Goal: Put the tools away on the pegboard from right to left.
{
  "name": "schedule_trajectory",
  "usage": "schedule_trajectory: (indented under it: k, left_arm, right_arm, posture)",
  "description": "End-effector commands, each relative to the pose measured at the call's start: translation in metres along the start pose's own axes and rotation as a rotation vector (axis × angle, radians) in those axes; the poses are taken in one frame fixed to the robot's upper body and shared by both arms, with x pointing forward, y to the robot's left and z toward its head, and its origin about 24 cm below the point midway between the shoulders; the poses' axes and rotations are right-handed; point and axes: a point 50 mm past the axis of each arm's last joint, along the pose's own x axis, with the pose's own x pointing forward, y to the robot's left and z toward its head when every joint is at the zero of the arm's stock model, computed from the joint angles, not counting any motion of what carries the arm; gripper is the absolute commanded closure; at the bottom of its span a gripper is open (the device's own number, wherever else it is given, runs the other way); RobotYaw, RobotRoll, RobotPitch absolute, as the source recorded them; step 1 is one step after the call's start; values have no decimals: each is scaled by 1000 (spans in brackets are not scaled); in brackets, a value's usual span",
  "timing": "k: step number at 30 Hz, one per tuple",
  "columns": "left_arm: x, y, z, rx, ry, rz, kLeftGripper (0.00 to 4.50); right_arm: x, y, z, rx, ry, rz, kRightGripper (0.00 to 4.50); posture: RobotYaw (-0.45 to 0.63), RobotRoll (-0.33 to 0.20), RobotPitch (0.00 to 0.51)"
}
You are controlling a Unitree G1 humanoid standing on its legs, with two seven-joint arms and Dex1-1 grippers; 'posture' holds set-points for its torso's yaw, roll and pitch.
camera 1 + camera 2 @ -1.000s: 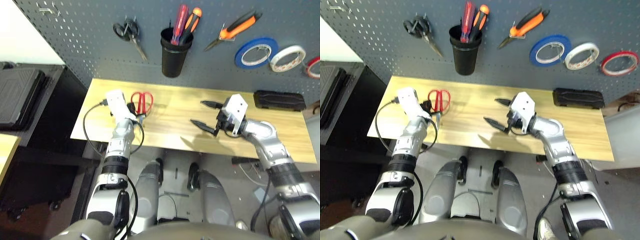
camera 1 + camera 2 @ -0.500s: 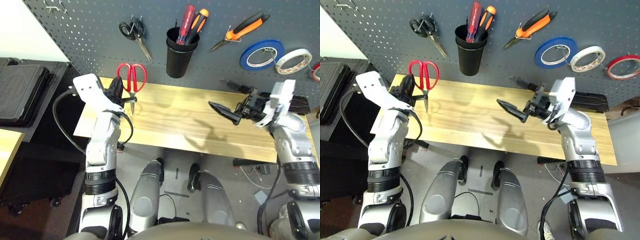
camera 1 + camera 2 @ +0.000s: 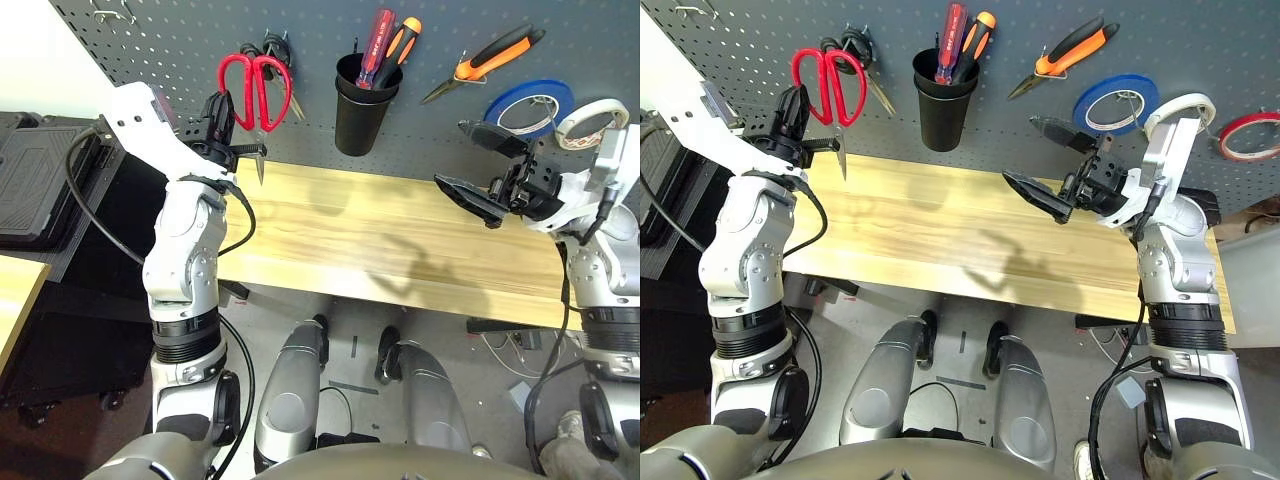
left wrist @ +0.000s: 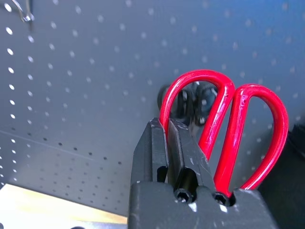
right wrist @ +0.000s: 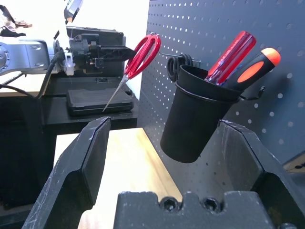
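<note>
My left gripper [image 3: 228, 130] is shut on the red-handled scissors [image 3: 255, 80], gripping one handle loop [image 4: 228, 124]. It holds them up against the pegboard [image 3: 150, 40], handles up and blades down, just in front of the hanging black-handled scissors [image 3: 855, 50]. My right gripper [image 3: 455, 155] hovers open and empty over the right of the table. The orange-and-black pliers [image 3: 490, 55] and the red tape ring [image 3: 1252, 135] hang on the board. The red-handled screwdriver [image 3: 378, 40] stands in a black cup [image 3: 358, 110].
Blue tape [image 3: 525, 105] and white tape [image 3: 600, 115] hang at the board's right. An orange-handled screwdriver [image 3: 400, 40] shares the cup. A bare hook [image 3: 105, 15] sits at the board's top left. The wooden table [image 3: 350, 230] is below, and a black case [image 3: 40, 180] lies left.
My left arm has lifted the red scissors off the table's left end up to the pegboard. My right gripper has risen, still open.
</note>
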Motion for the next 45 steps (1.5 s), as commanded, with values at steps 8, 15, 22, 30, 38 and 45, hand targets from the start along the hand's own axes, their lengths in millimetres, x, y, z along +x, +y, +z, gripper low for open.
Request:
schedule_trajectory:
  k: [8, 15, 22, 30, 38, 45]
  left_arm:
    - [21, 9, 6, -3, -9, -8, 4484]
    - [46, 5, -13, 5, 45, -41, 4484]
    - [62, 0, -46, 41, 141, -87, 3836]
    - [40, 13, -78, 80, 239, -89, 867]
    - [-11, 32, -121, 159, 387, -73, 40]
    - [-41, 52, -144, 230, 437, -8, 40]
  right_arm:
    - [13, 5, 1, -1, -41, 3, 0]
    - [25, 6, -1, -8, -59, -5, 0]
    - [35, 14, -11, -9, -70, -33, 0]
    - [34, 23, -19, 4, -71, -86, 0]
    - [6, 19, -57, 50, 233, -391, 0]
    - [-25, 17, -82, 59, 409, -727, 0]
  posture:
    - [219, 0, 251]
    - [217, 0, 250]
    - [195, 0, 240]
    - [192, 0, 239]
    - [204, 0, 241]
    - [210, 0, 241]
